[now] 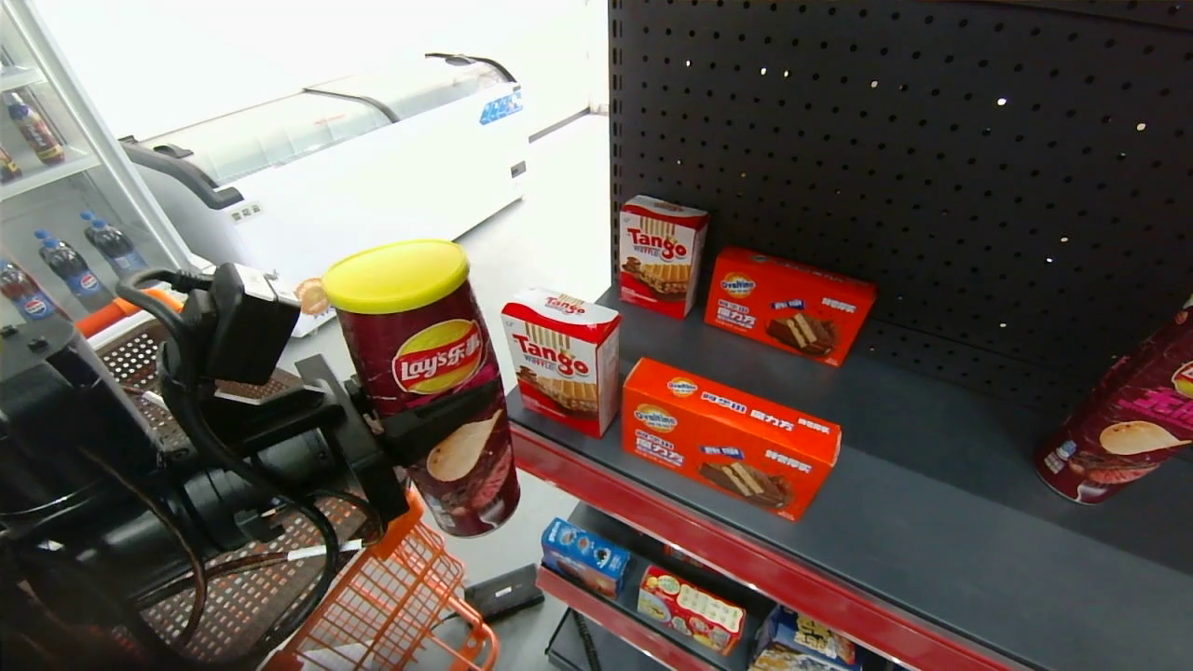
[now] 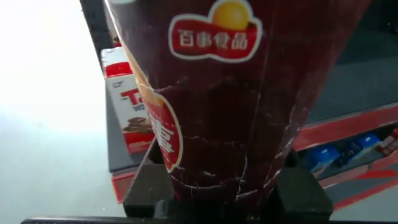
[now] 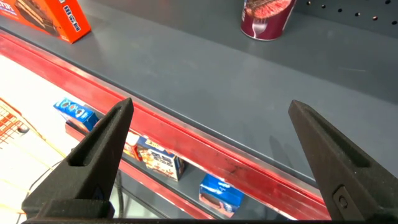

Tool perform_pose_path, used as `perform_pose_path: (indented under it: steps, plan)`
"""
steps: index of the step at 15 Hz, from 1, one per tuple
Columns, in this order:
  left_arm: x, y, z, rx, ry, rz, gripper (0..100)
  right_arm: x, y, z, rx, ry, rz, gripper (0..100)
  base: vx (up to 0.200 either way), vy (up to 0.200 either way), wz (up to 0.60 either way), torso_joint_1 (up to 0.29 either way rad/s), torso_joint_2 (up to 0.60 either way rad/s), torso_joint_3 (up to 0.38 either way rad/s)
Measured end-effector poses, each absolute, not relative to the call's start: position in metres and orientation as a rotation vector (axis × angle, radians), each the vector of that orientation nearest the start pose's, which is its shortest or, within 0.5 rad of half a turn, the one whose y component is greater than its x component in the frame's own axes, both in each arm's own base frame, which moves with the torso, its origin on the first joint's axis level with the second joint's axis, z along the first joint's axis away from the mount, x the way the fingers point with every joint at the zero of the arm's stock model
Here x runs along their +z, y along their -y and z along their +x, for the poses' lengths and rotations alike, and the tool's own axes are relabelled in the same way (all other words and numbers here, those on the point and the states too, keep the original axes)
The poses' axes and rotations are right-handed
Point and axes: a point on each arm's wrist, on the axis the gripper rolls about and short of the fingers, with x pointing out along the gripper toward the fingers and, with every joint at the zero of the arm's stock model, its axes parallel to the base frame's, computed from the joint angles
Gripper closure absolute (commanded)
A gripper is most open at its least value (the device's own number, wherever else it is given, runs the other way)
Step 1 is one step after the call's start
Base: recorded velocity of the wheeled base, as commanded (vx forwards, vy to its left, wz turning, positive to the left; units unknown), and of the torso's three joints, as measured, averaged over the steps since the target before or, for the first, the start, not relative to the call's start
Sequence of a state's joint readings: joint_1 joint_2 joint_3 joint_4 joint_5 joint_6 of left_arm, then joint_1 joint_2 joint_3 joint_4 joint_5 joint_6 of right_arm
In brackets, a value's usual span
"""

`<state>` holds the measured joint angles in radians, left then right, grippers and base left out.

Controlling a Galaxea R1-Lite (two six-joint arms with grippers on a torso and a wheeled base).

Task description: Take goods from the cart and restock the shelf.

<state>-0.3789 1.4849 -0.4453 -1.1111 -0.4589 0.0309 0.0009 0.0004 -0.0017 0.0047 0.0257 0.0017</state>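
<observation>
One chip can [image 1: 424,382] clamped mid-body in left gripper [image 1: 410,436], upright, above cart [image 1: 401,596], just off shelf [image 1: 932,522] front edge. Right gripper [image 3: 211,107] fingers apart, empty, over shelf lip. Risks: can base catches red lip; can knocks nearest wafer box [image 1: 562,373] over; smooth wall slips in grip.

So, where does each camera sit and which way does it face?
Head view: on the head, facing forward and down at the dark grey shelf; left gripper holds the yellow-lidded dark red chip can.
Left wrist view: on the left wrist, facing that can and shelf past the gripper's base.
Right wrist view: on the right wrist, facing down at the shelf between the open right gripper.
All share the shelf.
</observation>
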Motion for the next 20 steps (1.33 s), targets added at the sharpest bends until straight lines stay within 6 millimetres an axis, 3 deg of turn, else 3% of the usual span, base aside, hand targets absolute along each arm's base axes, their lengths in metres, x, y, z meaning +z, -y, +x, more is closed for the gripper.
perform_pose_path:
  steps: [6, 10, 18, 20]
  plan:
    - [0.193, 0.108, 0.184, -0.947, 0.078, -0.003, 100, 0.075, -0.001, -0.023, 0.027, -0.003, 0.001, 0, 0.000, 0.000, 0.00, 0.000, 0.00, 0.000]
    - [0.196, 0.117, 0.174, -1.009, 0.094, -0.008, 100, 0.076, -0.001, -0.023, 0.027, -0.003, 0.002, 0, 0.000, 0.000, -0.60, 0.002, 0.00, 0.006]
    - [0.199, 0.120, 0.173, -1.021, 0.104, -0.009, 100, 0.076, -0.001, -0.023, 0.027, -0.003, 0.002, 0, 0.000, 0.000, -0.60, 0.005, 0.00, 0.002]
    - [0.199, 0.120, 0.174, -1.021, 0.107, -0.009, 100, 0.075, -0.001, -0.023, 0.027, -0.003, 0.002, 0, 0.000, 0.000, 0.00, 0.000, 0.00, 0.000]
